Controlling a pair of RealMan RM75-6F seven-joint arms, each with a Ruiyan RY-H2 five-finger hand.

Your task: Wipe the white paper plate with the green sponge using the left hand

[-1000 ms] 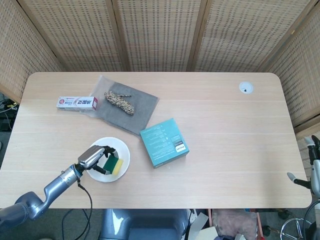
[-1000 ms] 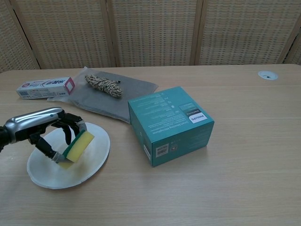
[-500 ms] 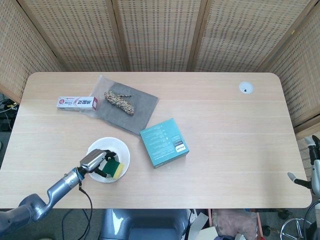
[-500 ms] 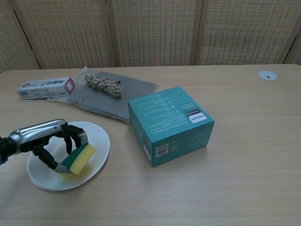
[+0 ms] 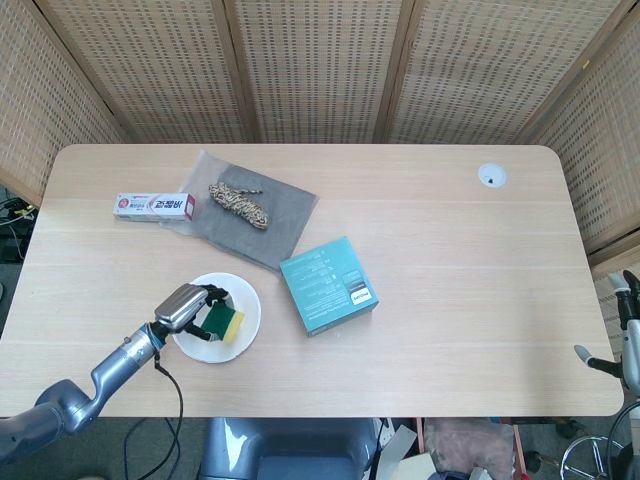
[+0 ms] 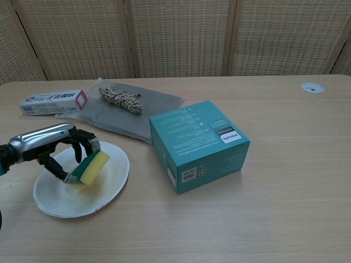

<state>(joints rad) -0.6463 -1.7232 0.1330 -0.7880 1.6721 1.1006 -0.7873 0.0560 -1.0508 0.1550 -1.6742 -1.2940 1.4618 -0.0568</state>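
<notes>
The white paper plate (image 5: 240, 334) (image 6: 112, 183) lies near the table's front left. My left hand (image 5: 185, 309) (image 6: 49, 147) hovers over its left part and grips the green and yellow sponge (image 5: 222, 321) (image 6: 90, 166). The sponge is tilted, its lower end down on the plate's surface. My right hand does not show in the chest view; only a bit of robot hardware (image 5: 625, 345) shows at the head view's right edge, off the table.
A teal box (image 5: 328, 285) (image 6: 198, 144) stands just right of the plate. Behind lie a grey cloth (image 5: 270, 220) (image 6: 148, 107) bearing a rope bundle (image 5: 238, 203) (image 6: 120, 99) and a toothpaste box (image 5: 153, 206) (image 6: 52, 101). A round grommet (image 5: 491, 176) sits at the far right.
My left hand has slid the sponge back toward the plate's far side after dipping to the near side half a second ago. The plate shifted slightly.
</notes>
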